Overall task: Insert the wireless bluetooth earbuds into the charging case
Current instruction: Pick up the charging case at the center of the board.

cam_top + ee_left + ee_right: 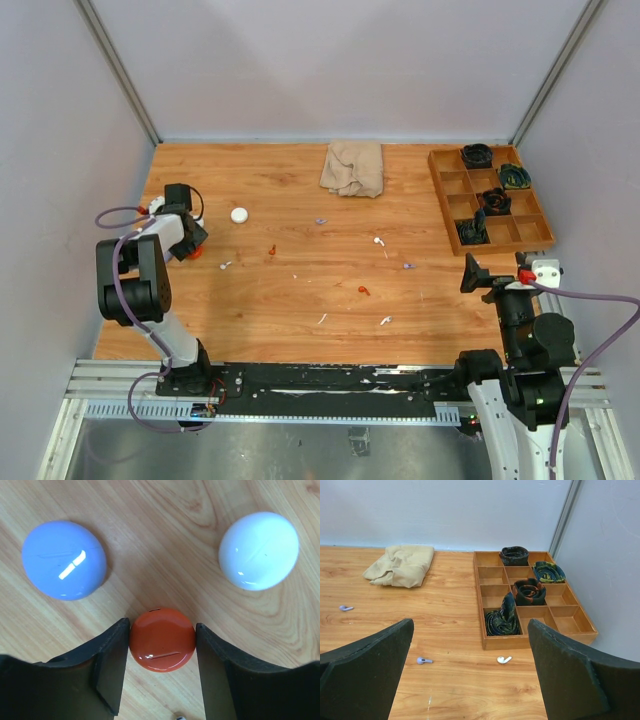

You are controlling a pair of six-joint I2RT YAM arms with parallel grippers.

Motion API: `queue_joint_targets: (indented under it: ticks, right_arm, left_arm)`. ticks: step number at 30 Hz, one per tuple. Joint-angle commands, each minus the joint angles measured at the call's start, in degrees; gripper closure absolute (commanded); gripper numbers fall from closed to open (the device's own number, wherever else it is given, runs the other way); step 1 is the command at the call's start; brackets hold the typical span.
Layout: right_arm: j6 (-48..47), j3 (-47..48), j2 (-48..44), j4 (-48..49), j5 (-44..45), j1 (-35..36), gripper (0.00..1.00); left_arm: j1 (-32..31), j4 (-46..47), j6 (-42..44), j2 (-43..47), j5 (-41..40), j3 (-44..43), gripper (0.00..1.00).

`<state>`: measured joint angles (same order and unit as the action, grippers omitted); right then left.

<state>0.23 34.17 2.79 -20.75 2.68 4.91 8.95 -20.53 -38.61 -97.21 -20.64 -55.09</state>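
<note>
Left wrist view is showing the left gripper (pixel 161 625) clamping a glossy red round plastic puck (pixel 162 640), judged to be the charging case, far left of the wooden compartment tray (pixel 490 195). Tiny stemmed plastic earbuds (pixel 364 290) are lying loose between them. Right gripper (pixel 471 625) is gaping, holding nothing. Next move: lifting and opening the case; its lid seam is proving indistinct.

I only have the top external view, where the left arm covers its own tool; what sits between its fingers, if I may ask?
Observer: The left tool holds a red round case, its fingers pressing both sides.
Operator: Thank you; does the arm hide anything beside it?
Observer: Yes, a pale blue round case lies nearby, apart from it.
Operator: And is the right tool holding anything?
Observer: No, the right tool stands wide open, nothing between its fingers.
</note>
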Motion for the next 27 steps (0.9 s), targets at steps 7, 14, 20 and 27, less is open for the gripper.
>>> queue_joint_targets:
  ticks: [7, 14, 20, 27]
  right_arm:
    - [3.3, 0.1, 2.6, 3.4, -6.3, 1.1, 0.02]
    - [7.8, 1.6, 10.8, 3.7, -16.5, 1.2, 0.01]
    - [9.8, 4.0, 19.0, 2.7, -22.5, 1.1, 0.01]
    - [11.5, 4.0, 28.8, 7.3, -32.6, 1.4, 0.01]
  left_arm:
    - [0.4, 1.0, -1.2, 9.6, 13.8, 3.5, 0.50]
    - [-0.7, 3.5, -4.8, 20.3, 23.9, 8.2, 0.55]
    - [-5.2, 7.2, -9.1, 27.4, 28.6, 11.8, 0.55]
    - [-12.8, 12.2, -13.9, 31.0, 31.8, 13.8, 0.55]
